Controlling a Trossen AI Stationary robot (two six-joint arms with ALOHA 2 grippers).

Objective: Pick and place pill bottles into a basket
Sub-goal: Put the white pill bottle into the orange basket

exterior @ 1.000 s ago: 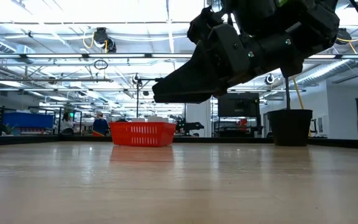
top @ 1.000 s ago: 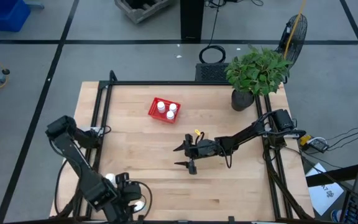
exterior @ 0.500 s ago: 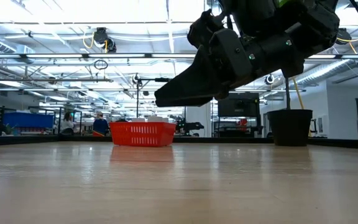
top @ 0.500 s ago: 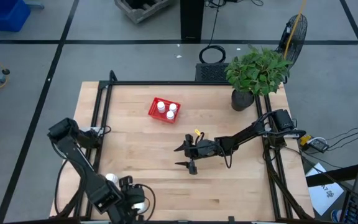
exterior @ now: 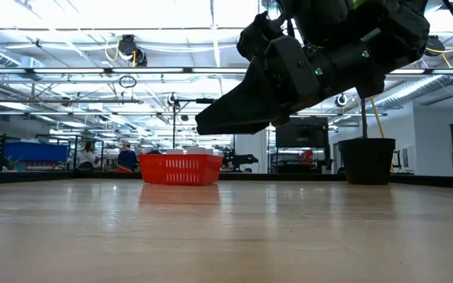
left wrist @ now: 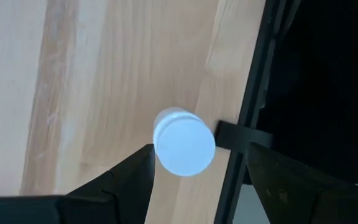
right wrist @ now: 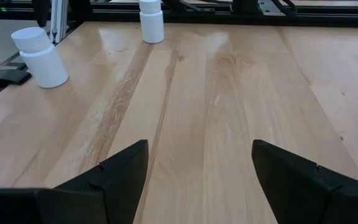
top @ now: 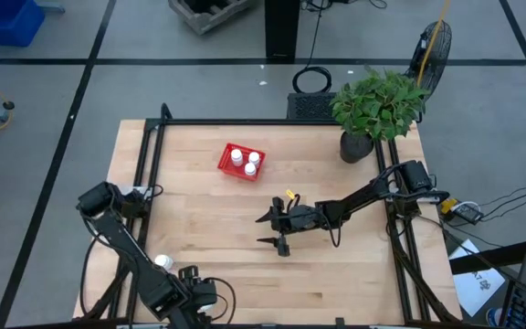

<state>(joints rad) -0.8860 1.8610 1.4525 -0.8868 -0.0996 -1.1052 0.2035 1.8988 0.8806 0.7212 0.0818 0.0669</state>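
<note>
The red basket [top: 242, 162] stands on the table at the far left of centre, with three white pill bottles [top: 245, 162] upright in it. It also shows in the low view as the basket [exterior: 181, 168]. My left gripper [top: 199, 297] hangs open near the table's near edge, pointing down. Its fingers stand on either side of an upright pill bottle [left wrist: 184, 146] below, apart from it. Another bottle [top: 162, 261] stands just to the left. My right gripper [top: 272, 228] waits open above mid-table, with two bottles [right wrist: 39, 56] [right wrist: 151, 20] ahead of it.
A potted plant [top: 377, 110] in a black pot [exterior: 366, 161] stands at the far right corner. A black rail [left wrist: 253, 93] with a bracket runs along the table's edge right beside the bottle under my left gripper. Bare wood lies between the basket and the near edge.
My left gripper has sunk toward the table and gone a little toward the near edge. It now stands over the bottle there and hides it in the high view. Its fingers have kept the same gap. The bottle to its left shows more fully.
</note>
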